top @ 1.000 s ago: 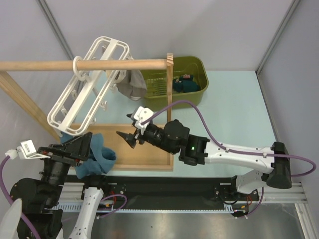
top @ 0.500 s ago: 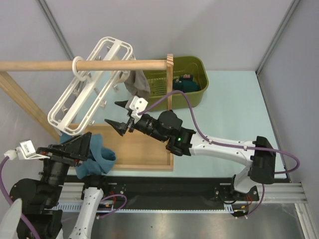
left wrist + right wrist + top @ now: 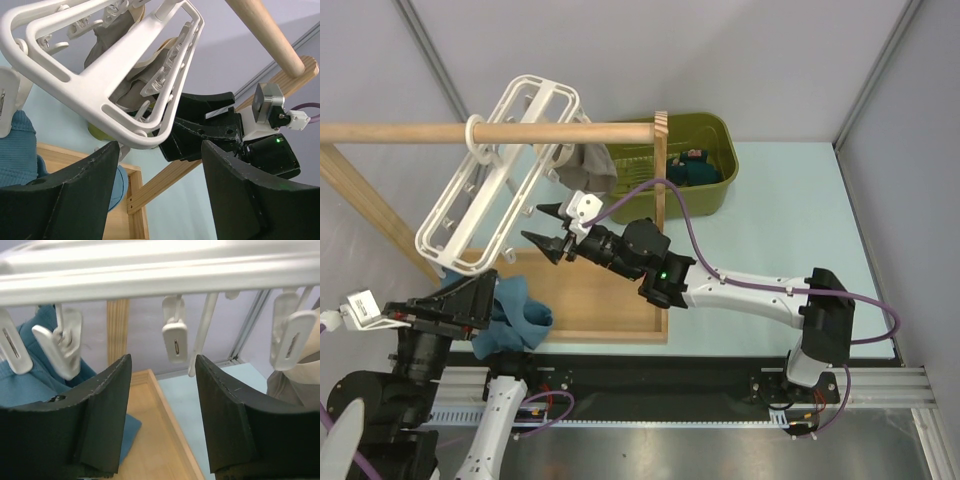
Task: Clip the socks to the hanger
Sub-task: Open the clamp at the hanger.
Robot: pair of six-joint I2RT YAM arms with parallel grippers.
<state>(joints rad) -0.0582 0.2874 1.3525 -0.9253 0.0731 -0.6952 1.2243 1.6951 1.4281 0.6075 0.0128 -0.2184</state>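
The white hanger (image 3: 485, 190) hangs tilted by its ring on the wooden rod (image 3: 560, 130). A grey sock (image 3: 588, 168) hangs clipped at its far end. A teal sock (image 3: 515, 315) hangs at its near end, beside my left gripper (image 3: 490, 290). The left gripper is open and empty under the frame (image 3: 115, 75), with the teal sock (image 3: 17, 150) outside its left finger. My right gripper (image 3: 534, 222) is open and empty just below the hanger's long bar (image 3: 160, 275), under a dangling clip peg (image 3: 174, 335). More socks (image 3: 695, 168) lie in the green basket.
The olive green basket (image 3: 718, 135) stands at the back, right of the rack's wooden post (image 3: 661, 170). The rack's wooden base tray (image 3: 610, 300) lies under the hanger. A slanted wooden brace (image 3: 360, 205) stands at left. Grey walls enclose the table.
My right gripper has moved left and up, from over the base tray to just under the hanger's bar. The hanger swung slightly. The left gripper barely moved.
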